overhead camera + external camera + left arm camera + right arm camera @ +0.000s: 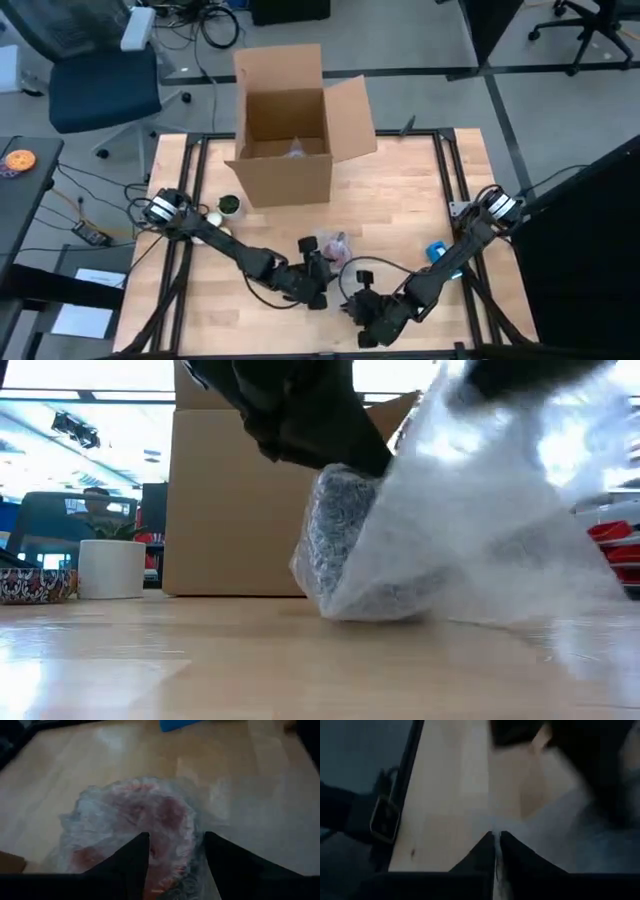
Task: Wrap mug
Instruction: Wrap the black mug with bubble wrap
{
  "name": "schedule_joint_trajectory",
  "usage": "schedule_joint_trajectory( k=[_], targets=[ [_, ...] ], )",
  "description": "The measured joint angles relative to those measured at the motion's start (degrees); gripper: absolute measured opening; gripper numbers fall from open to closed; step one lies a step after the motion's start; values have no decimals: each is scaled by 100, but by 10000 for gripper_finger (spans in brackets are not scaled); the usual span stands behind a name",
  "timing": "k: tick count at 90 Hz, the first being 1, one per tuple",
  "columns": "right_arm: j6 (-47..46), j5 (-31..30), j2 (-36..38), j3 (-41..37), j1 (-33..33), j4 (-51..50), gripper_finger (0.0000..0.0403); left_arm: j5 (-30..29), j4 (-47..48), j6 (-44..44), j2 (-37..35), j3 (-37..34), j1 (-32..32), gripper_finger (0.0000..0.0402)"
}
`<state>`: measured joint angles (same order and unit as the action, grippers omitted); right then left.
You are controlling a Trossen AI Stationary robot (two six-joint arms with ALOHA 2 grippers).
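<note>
Table (400,210): wood top, open box (285,140) at the far side, well past both grippers, w/ a small white pot (110,568) beside it.

Wrap (480,530): clear bubble sheet, bunched round the mug and trailing off toward the R arm. In the low view it rises from the bundle up to where the R arm lifts it.

Mug (150,820): on the table near the middle, already mostly under wrap, reddish body showing thru the film. It sits just ahead of the L jaws, partly between them.

L gripper (172,855): jaws apart by a moderate gap, straddling the near side of the bundle; the tips look to press on the wrap, but I can't tell if they pinch anything.

R gripper (496,845): jaws nearly closed, thin edge of wrap nipped between the tips; sheet runs away from the jaws toward the mug.

Step in hand, as I judge it: pull the loose flap over the mug while L pins the bundle.

Doing it well:
- keep L pressing down so the mug doesn't roll or slide w/ the pull
- R pulls low and steady, over the top, not sideways
- R grip is at the very edge, so slip risk; ease tension rather than jerk
- fold the flap down tight against the far side before letting go
</note>
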<state>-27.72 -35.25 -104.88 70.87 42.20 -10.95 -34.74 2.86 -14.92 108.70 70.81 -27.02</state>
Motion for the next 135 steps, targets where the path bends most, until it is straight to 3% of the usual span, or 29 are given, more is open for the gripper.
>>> schedule_joint_trajectory(
  k=[22, 38, 70, 92, 110, 135],
  targets=[
    [468, -273, 484, 9, -288, -263, 0, -1, 45, 295, -21, 0, 1, 173],
    [400, -268, 508, 7, -437, -768, 0, -5, 367, 417, -280, -16, -11, 173],
    [883, -378, 508, 7, -709, -816, 0, -43, 868, 433, -1030, -15, -193, 172],
    [1390, -499, 518, 7, -963, -781, 0, -55, 1328, 411, -1002, -9, -187, 172],
    [1658, -565, 518, 7, -1394, -771, 0, 467, 1256, 401, -998, -9, -212, 173],
    [2221, 160, 445, 7, -1795, -880, 0, 507, 1135, 420, -926, -9, -176, 172]
  ],
)
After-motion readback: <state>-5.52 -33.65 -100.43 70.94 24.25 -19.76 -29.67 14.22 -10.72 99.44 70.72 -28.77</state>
